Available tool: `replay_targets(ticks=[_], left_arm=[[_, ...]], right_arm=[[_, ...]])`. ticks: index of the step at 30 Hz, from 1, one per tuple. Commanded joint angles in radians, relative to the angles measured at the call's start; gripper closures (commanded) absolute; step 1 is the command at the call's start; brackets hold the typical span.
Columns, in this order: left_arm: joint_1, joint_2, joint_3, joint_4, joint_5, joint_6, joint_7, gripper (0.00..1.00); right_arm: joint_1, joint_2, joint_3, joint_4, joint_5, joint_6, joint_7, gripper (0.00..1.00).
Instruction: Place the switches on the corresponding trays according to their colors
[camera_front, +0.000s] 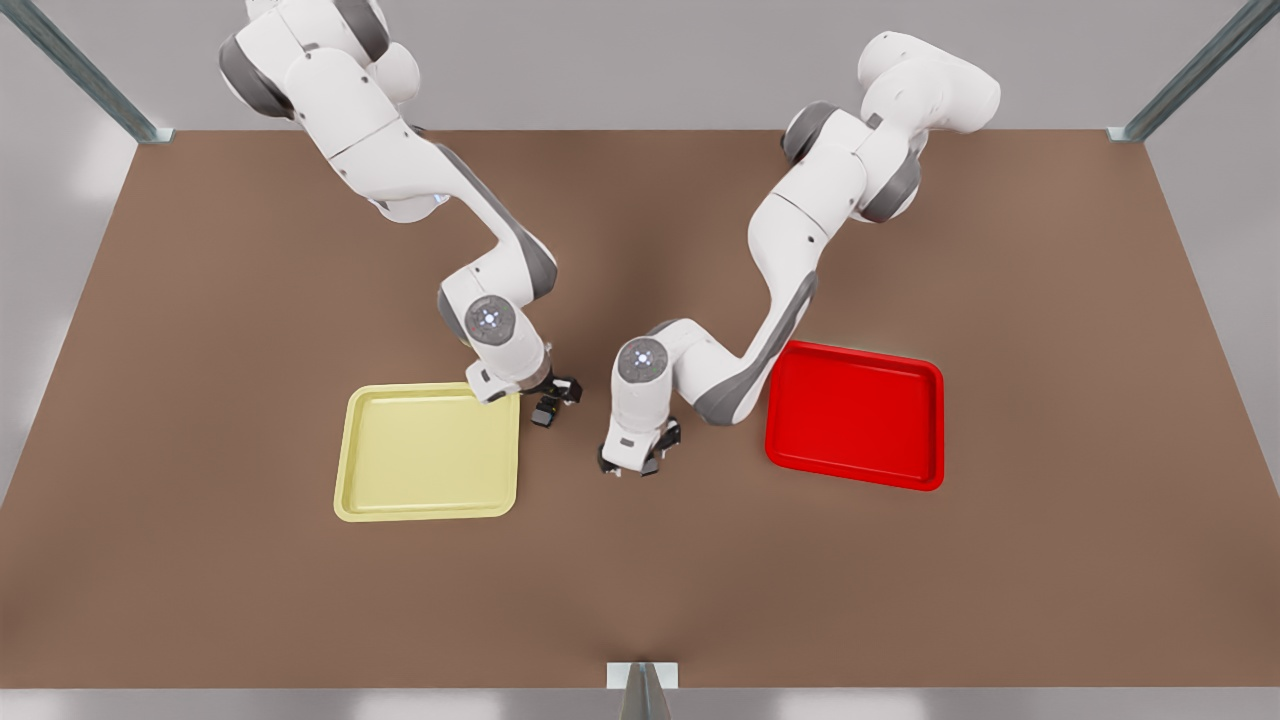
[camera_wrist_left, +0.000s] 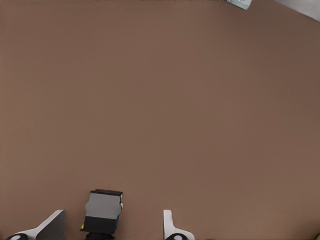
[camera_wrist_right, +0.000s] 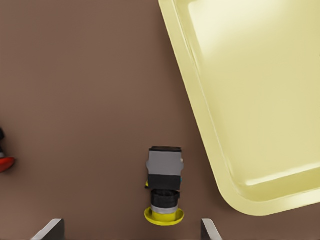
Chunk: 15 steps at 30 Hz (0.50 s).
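My right gripper (camera_wrist_right: 131, 223) hangs open just beside the pale yellow tray (camera_wrist_right: 260, 90), near that tray's far right corner in the front view (camera_front: 430, 455). The yellow-capped switch (camera_wrist_right: 164, 187) lies on its side on the table between its fingers, untouched. A red cap (camera_wrist_right: 5, 163) peeks in at the picture's edge. My left gripper (camera_wrist_left: 112, 216) is open too, low over the table between the two trays (camera_front: 632, 462). A grey-and-black switch (camera_wrist_left: 102, 211) lies between its fingers; its cap is hidden. The red tray (camera_front: 855, 415) lies at the front view's right with nothing in it.
The brown table (camera_front: 640, 600) stretches wide around both trays. Metal frame posts stand at the far corners (camera_front: 140, 125), (camera_front: 1130, 130), and one at the middle of the near edge (camera_front: 641, 690). Both arms reach in from the far side.
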<state>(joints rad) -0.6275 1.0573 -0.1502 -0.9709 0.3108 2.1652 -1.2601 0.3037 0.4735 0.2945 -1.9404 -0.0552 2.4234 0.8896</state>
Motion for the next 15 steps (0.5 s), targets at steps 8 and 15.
replay_targets(ticks=[8, 15], left_arm=[[0.000, -0.002, -0.012, -0.023, 0.019, -0.027, -0.001, 0.08], [-0.003, 0.036, -0.009, -0.037, 0.027, 0.048, -0.012, 0.12]], right_arm=[[0.003, 0.066, -0.029, 0.008, 0.000, 0.051, -0.003, 0.00], [0.012, 0.094, -0.029, 0.008, -0.014, 0.059, -0.003, 0.00]])
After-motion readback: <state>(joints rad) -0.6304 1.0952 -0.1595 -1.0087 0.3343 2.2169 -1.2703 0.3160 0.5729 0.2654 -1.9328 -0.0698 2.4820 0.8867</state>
